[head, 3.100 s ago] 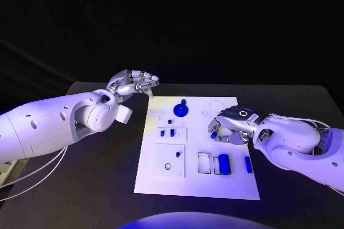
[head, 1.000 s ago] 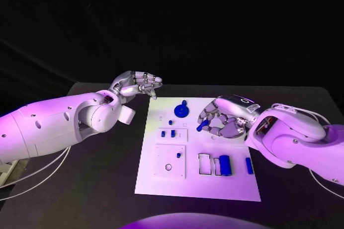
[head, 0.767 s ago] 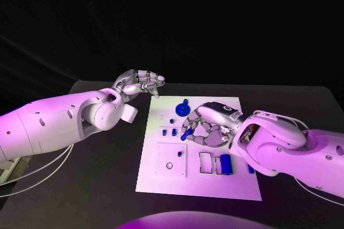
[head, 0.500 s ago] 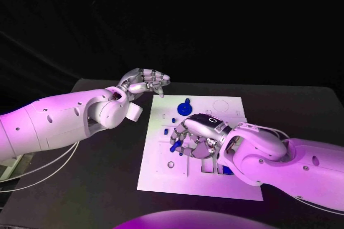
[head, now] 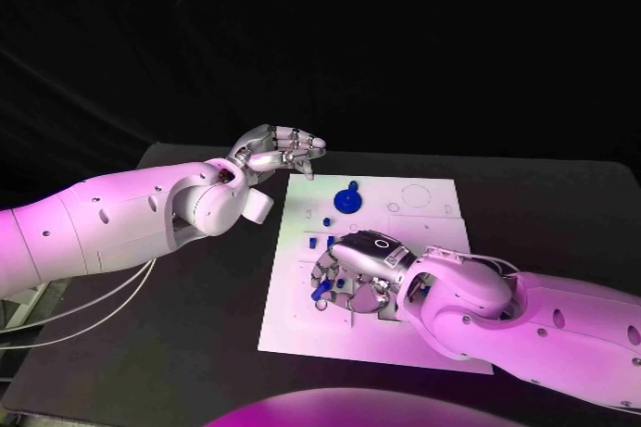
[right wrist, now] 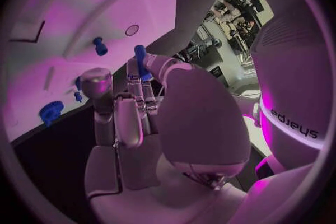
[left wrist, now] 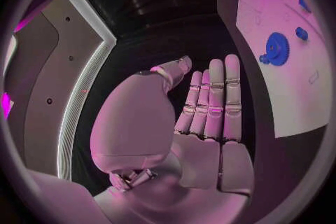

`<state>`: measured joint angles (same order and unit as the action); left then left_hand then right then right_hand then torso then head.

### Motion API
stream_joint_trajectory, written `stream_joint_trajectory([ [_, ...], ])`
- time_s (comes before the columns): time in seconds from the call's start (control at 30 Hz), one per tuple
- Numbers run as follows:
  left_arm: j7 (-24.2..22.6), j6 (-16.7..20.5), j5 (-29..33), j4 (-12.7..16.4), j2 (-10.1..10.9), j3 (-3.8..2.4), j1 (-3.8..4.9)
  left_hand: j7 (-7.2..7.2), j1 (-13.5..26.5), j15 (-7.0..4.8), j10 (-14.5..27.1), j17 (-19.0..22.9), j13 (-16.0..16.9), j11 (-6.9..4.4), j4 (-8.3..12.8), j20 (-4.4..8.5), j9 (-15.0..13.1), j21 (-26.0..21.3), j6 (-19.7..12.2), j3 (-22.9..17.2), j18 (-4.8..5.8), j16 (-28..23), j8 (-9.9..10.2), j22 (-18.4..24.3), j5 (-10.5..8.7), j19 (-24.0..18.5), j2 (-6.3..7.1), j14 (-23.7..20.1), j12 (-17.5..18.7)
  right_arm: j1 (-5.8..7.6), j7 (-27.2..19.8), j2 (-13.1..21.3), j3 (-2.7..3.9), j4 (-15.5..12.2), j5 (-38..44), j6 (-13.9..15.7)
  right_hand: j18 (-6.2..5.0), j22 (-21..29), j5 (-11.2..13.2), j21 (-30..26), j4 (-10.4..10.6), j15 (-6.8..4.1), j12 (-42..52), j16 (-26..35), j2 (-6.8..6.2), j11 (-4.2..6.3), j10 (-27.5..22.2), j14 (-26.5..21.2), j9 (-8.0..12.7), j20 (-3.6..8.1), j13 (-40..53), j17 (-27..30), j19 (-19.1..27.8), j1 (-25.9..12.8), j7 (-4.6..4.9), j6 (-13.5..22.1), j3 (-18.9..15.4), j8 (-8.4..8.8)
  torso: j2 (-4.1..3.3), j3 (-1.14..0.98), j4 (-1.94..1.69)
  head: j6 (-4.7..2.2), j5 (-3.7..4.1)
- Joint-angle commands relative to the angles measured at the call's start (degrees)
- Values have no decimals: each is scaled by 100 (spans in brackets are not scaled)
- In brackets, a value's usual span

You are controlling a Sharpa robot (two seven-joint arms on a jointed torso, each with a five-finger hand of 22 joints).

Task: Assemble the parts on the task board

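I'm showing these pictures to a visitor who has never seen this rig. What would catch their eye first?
Probably the right hand low over the middle of the white task board, its fingers pinching a small blue part. Next, the blue gear standing out near the board's far edge. Then the left hand, raised off the board's far left corner and holding nothing.

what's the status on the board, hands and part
Right hand holds a blue peg over the task board. Left hand holds nothing, beyond the board's far corner. Blue gear on the board, nothing blocking.
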<state>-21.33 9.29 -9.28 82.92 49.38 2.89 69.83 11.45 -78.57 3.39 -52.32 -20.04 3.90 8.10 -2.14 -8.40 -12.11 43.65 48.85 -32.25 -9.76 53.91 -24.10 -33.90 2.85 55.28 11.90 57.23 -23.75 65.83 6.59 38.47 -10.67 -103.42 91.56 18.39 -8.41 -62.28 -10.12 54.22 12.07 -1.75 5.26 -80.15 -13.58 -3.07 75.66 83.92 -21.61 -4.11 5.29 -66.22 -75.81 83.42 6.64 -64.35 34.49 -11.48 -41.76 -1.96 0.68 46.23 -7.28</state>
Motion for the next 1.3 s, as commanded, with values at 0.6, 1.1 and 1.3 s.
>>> stream_joint_trajectory([
  [0.6,-19,-130,-18,21,1,-2,0,-12,1,35,26,-6,6,-5,11,-44,-4,-25,-39,36,-74,-29,-20,7,10,-8,-69,-18,11,-70,407,-83,-4,44,627,-618,86,-5,-12,-16,-261,-5,-2,-11,44,48,95,186,-494,11,14,8,40,-47,1,28,212,-36,-1,4,-4,50,-15],
  [1.1,-15,-119,-19,31,25,-2,0,-11,2,38,34,-9,8,-4,7,-46,-7,-32,-47,45,-74,-31,-28,12,10,-11,-73,-26,4,-84,552,-150,-4,58,745,-768,86,-11,-11,-16,-266,-3,-5,-18,49,48,98,188,-508,8,20,-5,45,-85,-1,34,203,-48,1,5,1,71,-31],
  [1.3,-14,-115,-19,32,30,-2,0,-11,2,38,34,-9,8,-4,7,-46,-7,-32,-47,45,-74,-31,-28,12,10,-11,-73,-26,4,-85,628,-179,-5,75,768,-831,80,5,-10,-44,-273,-2,-11,-8,45,47,94,183,-519,5,23,20,60,-118,-3,46,192,-54,1,5,-3,80,-37],
])
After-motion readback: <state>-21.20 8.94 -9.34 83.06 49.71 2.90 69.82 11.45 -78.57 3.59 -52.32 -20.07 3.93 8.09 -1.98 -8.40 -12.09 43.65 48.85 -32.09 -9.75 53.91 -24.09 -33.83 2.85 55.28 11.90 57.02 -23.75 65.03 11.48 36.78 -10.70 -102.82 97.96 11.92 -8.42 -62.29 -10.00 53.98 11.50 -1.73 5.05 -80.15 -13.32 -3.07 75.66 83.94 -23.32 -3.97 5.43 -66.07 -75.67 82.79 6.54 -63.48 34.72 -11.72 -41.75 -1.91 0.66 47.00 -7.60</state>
